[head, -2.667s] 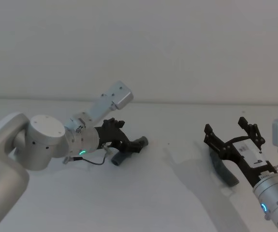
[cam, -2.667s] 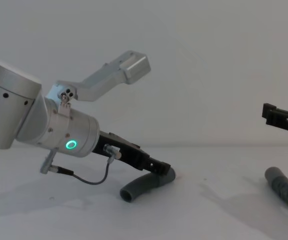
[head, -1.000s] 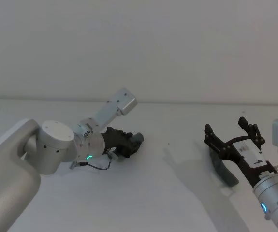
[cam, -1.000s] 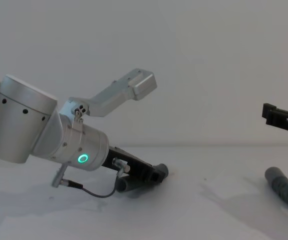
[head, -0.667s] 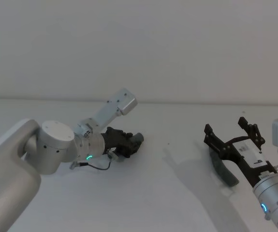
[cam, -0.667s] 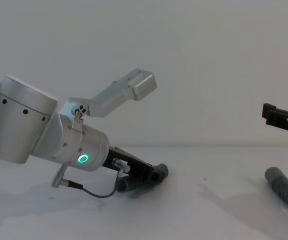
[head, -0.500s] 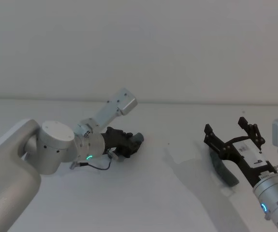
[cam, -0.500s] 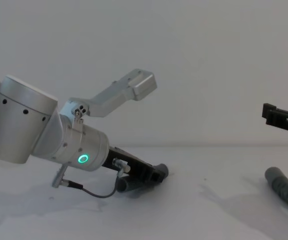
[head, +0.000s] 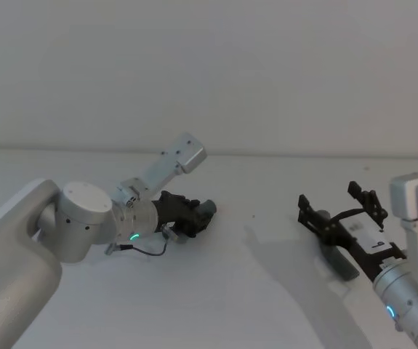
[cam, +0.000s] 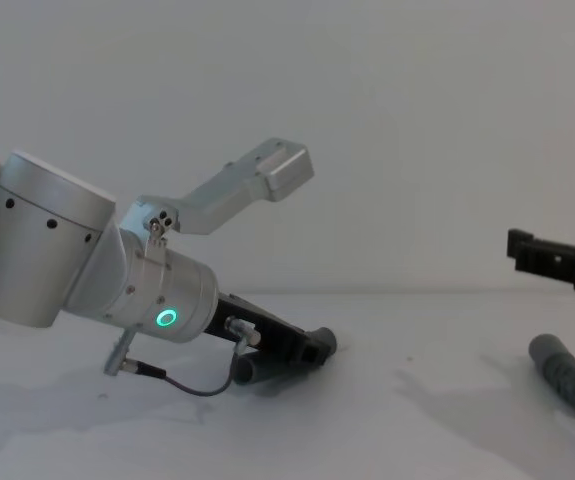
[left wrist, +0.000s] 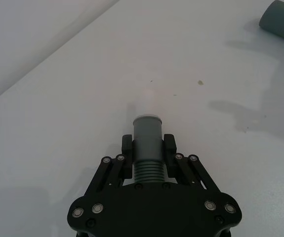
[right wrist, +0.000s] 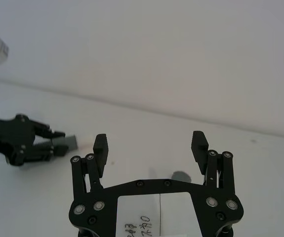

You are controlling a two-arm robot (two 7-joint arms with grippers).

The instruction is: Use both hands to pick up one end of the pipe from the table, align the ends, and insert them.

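Left end effector (head: 194, 214) pinching the short hose piece (left wrist: 147, 138); right end effector (head: 332, 200) spread wide, empty.
Left arm reaches forward and low over the desk (head: 230, 291), on the robot's left side. Its fingers (left wrist: 127, 148) press on both sides of the smooth grey cuff just ahead of the ribbed part, and the cuff's end sticks out past them, pointing away from the wrist. In the chest view the free end of this piece (cam: 252, 370) lies at desk level below the end effector (cam: 312, 347). On the right side, well apart, the long hose piece (cam: 567, 375) lies flat on the desk; the right end effector (right wrist: 150, 145) hangs above it without touching, its plain cuff (left wrist: 281, 15) towards the left arm.
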